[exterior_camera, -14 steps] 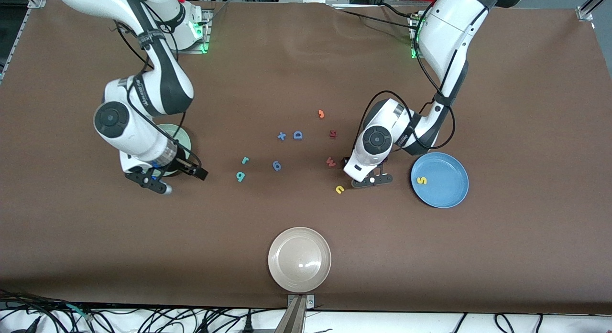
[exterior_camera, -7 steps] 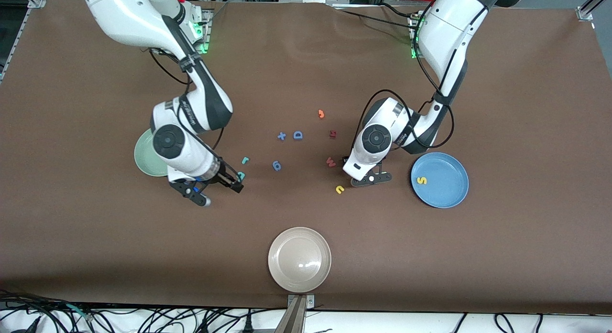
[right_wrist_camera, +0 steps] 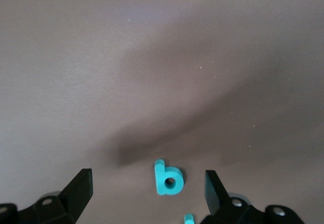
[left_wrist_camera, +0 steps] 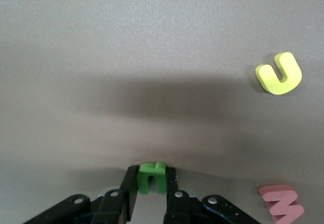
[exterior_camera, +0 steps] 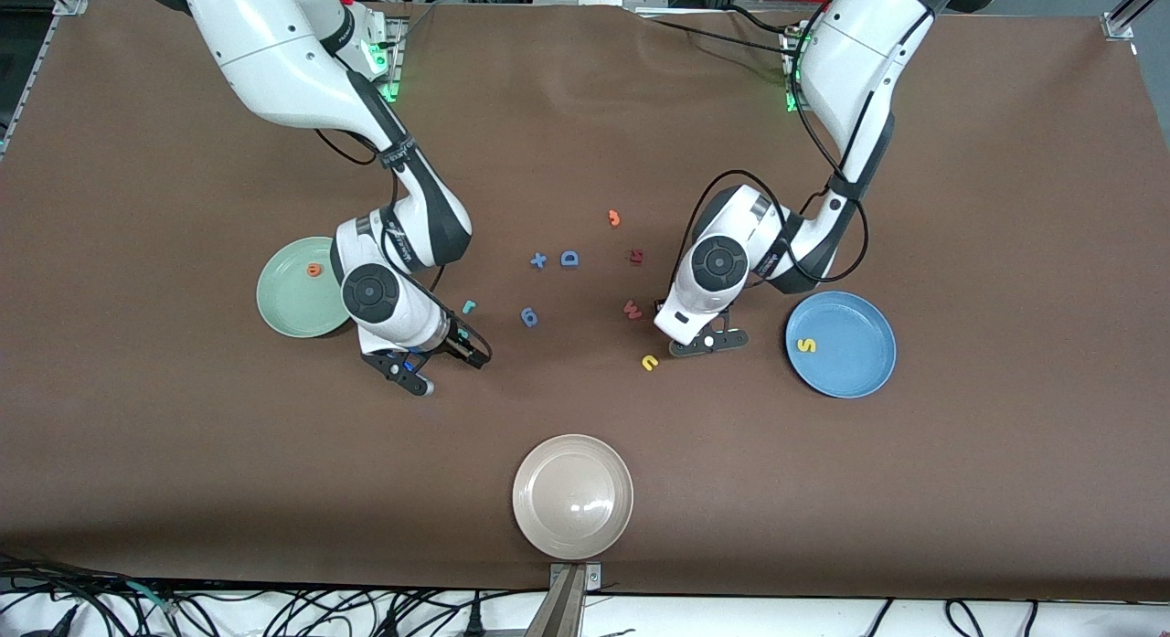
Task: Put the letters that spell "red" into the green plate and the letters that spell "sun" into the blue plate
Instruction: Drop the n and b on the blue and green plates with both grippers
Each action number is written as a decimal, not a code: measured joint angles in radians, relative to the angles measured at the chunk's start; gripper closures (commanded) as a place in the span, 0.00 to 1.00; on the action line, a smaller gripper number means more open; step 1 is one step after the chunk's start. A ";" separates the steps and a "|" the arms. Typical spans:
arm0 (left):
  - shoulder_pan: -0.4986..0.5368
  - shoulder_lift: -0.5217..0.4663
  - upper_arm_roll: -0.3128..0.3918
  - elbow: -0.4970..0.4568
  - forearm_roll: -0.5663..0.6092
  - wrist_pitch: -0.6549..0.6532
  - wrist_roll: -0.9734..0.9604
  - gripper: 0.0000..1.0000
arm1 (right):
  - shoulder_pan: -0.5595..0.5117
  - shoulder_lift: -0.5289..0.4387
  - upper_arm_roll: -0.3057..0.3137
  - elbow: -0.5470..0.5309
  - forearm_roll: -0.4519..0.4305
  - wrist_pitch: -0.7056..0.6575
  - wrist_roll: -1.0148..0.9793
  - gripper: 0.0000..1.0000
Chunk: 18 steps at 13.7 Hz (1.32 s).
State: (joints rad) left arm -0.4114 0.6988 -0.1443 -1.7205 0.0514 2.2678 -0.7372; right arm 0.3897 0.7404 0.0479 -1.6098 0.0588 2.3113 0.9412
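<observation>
The left tool (left_wrist_camera: 151,188) pinches the green "n" (left_wrist_camera: 152,176) on the table (exterior_camera: 823,491). The right tool (right_wrist_camera: 147,191) is spread wide over the teal "b" (right_wrist_camera: 168,179).

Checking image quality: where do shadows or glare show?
Front view: glare spot on the beige plate. Left wrist view: broad soft shadow on the table above the green letter. Right wrist view: diagonal shadow band above the teal letter.

no printed text legible — perhaps arm lettering, unreadable
</observation>
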 measured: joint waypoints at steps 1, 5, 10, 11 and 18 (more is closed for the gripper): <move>0.000 0.000 0.000 0.000 0.000 0.000 0.000 0.89 | 0.002 0.009 0.000 -0.003 0.000 0.000 0.000 0.02; 0.014 -0.015 0.004 0.012 0.000 -0.041 0.015 0.89 | 0.007 0.016 0.000 -0.021 0.000 0.000 0.000 0.20; 0.125 -0.090 0.009 0.103 0.000 -0.303 0.254 0.89 | 0.007 0.011 0.000 -0.020 0.000 0.004 0.006 0.42; 0.146 -0.102 0.011 0.109 0.000 -0.332 0.307 0.89 | 0.007 0.010 0.000 -0.020 0.000 0.004 0.006 0.47; 0.344 -0.100 0.016 0.096 0.000 -0.380 0.712 0.87 | 0.009 0.006 0.000 -0.019 0.000 0.007 0.007 1.00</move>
State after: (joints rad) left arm -0.0673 0.5990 -0.1281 -1.6249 0.0517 1.8878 -0.0252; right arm 0.3982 0.7465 0.0484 -1.6285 0.0589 2.3188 0.9478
